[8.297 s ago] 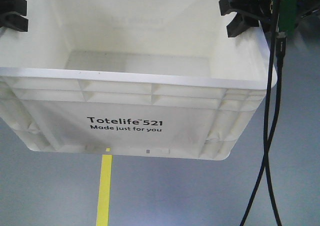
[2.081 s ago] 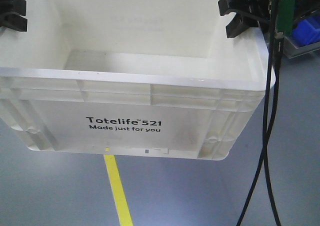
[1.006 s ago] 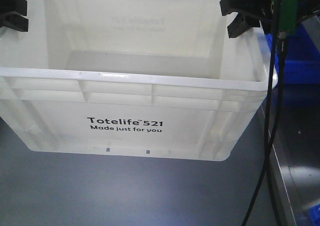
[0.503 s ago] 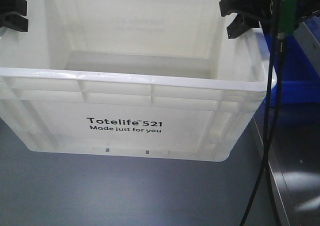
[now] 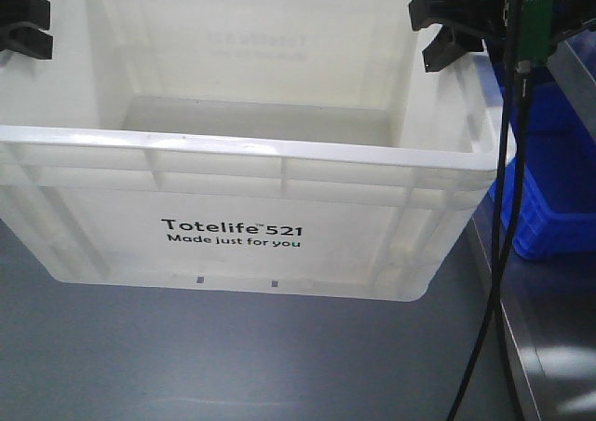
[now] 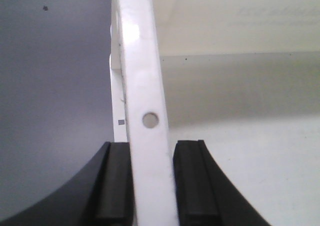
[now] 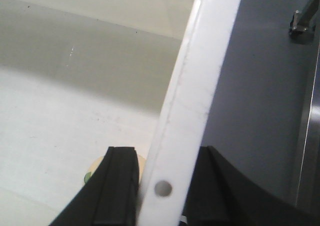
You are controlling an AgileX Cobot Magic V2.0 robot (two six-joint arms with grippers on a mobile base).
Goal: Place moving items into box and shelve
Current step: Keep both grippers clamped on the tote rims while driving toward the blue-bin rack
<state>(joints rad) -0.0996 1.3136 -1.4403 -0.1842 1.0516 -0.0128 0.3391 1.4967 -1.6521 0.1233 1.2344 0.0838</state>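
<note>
The box (image 5: 233, 235), a large white crate printed "Totelife 521 Made just for you", fills the front view and hangs off the grey floor. My left gripper (image 5: 23, 25) is shut on its left rim; in the left wrist view (image 6: 154, 153) the rim (image 6: 142, 76) runs between the black pads. My right gripper (image 5: 445, 32) is shut on the right rim; in the right wrist view (image 7: 165, 158) the rim (image 7: 200, 71) sits between the pads. A small pale round item (image 7: 95, 170) lies on the box floor, mostly hidden behind a finger.
Blue plastic bins (image 5: 549, 188) stand close to the right of the box. A metal shelf surface (image 5: 554, 346) lies at the lower right, with a metal edge (image 5: 573, 67) above. Black cables (image 5: 501, 216) hang down at the right. A metal rail (image 7: 311, 116) shows beside the right rim.
The view has swung round: the yellow floor line is gone, and the blue bins and metal shelf have come in on the right and moved closer. Both grippers keep their hold on the box.
</note>
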